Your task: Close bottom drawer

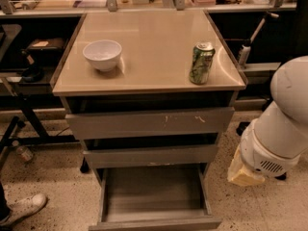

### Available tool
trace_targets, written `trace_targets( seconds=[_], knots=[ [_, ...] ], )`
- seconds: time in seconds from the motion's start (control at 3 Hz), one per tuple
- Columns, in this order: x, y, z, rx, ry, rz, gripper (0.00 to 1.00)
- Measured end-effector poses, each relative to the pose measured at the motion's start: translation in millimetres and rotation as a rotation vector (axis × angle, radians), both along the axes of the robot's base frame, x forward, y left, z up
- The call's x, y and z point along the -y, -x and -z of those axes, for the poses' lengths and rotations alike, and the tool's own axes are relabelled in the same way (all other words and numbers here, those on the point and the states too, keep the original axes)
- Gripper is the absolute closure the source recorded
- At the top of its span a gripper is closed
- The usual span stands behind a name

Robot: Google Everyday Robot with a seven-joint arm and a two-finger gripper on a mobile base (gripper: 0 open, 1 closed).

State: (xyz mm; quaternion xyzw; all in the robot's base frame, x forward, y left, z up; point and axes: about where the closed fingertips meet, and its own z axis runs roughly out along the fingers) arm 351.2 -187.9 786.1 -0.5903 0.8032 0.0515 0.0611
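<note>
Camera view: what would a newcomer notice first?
The bottom drawer stands pulled wide open at the foot of the cabinet. To its right, the white arm hangs low, with the gripper apart from the drawer. On top sit a white bowl and a green can.

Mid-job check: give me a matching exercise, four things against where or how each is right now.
Things: 1 round white bowl; 2 green drink can; 3 narrow grey wood-grain bottom drawer; 4 cream-coloured gripper.
States: A pulled out; B tan tabletop, picture's right; C low at picture's right, apart from the drawer; D tabletop, picture's left.
Pairs: 1-D; 2-B; 3-A; 4-C.
</note>
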Motion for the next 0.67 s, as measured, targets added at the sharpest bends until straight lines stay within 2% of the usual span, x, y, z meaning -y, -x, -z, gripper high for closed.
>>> trace_targets(
  seconds=[0.33,0.67],
  knots=[
    [0,0,0,0.0,0.0,0.0,1.0],
    [-4,5,15,-0.023,-0.026,-0.002,1.0]
  ],
)
